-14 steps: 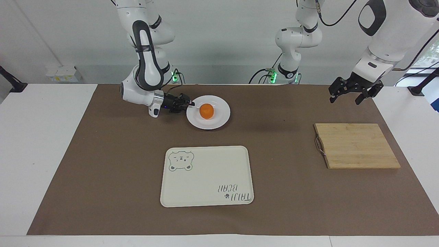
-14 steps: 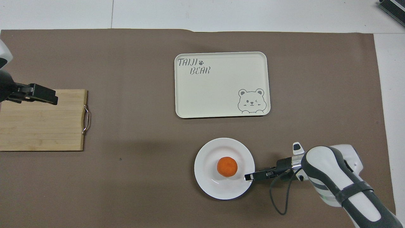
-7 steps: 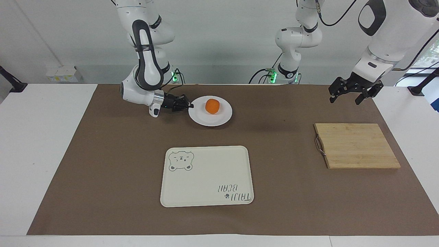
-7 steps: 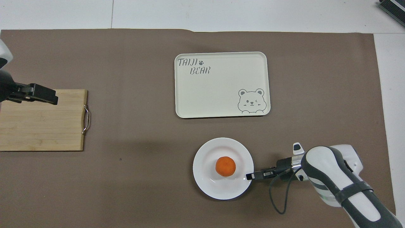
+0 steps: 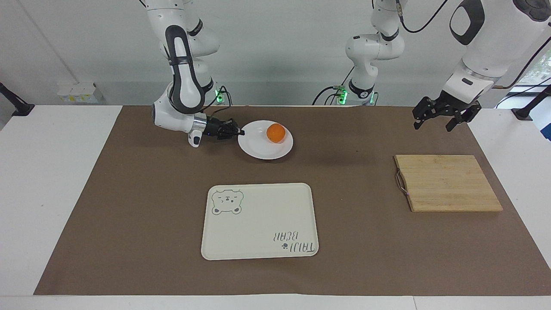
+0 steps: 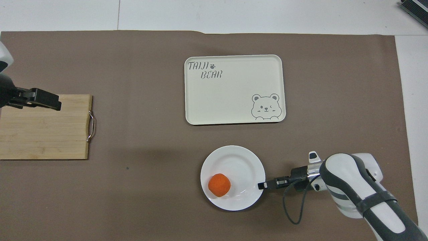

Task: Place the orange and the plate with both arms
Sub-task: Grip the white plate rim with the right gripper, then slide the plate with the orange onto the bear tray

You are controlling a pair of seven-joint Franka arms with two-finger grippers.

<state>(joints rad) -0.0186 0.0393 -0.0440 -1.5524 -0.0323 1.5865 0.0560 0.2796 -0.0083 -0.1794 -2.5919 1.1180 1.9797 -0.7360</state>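
Plate (image 5: 262, 148) rim sitting pinched in right gripper (image 5: 241, 131) fingers, orange (image 5: 276, 133) lying in plate away from them, left gripper (image 5: 445, 116) hanging spread over table (image 5: 129, 215).

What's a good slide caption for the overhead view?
Right tool grips the white plate by its rim, the orange sitting off-centre; left tool waits over the cutting board.

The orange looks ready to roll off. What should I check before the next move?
1. Right hand gripping the plate by its rim: ok.
2. Orange centred on the plate: not ok, it sits near the rim toward the left arm's end.
3. Plate level: cannot tell.
4. Left hand open, waiting up near the cutting board: ok.
5. Tray lying flat: ok.
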